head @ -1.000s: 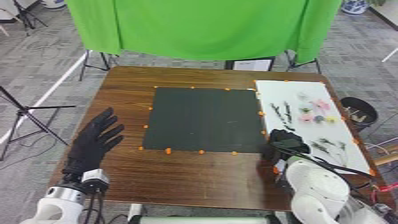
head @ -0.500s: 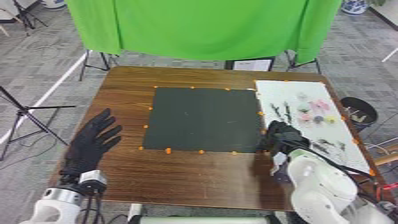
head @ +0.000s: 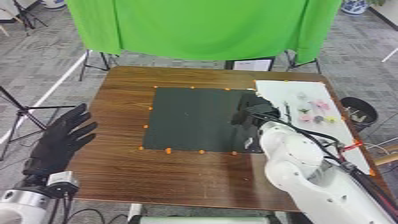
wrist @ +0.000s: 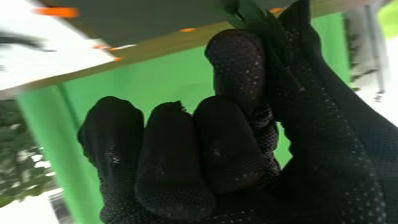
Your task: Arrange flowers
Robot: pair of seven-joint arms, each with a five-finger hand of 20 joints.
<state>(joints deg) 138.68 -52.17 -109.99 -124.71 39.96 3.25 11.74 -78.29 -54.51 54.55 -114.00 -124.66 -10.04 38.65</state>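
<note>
My right hand, in a black fabric glove, lies over the right-hand part of the black mat, close to its border with the white sheet. As seen from my right wrist, the thumb and a finger pinch a dark green sprig between them, and the neighbouring fingers are curled; whether the sprig touches the mat, I cannot tell. My left hand is open, its fingers straight and somewhat spread, at the left edge of the brown wooden table. The task's flowers lie on the white sheet, right of the mat: an upper pink flower, a paler pink flower nearer to me, and a yellow flower just beside these. A dark, slender stem lies on the same sheet, left of the flowers. My right forearm crosses the nearer part of the sheet. The black bin stands just beyond the table's right edge, open at the top; it contains pale items, too small to identify. Orange markers line the borders of mat and sheet. A bright green cloth hangs beyond the table's far edge.
</note>
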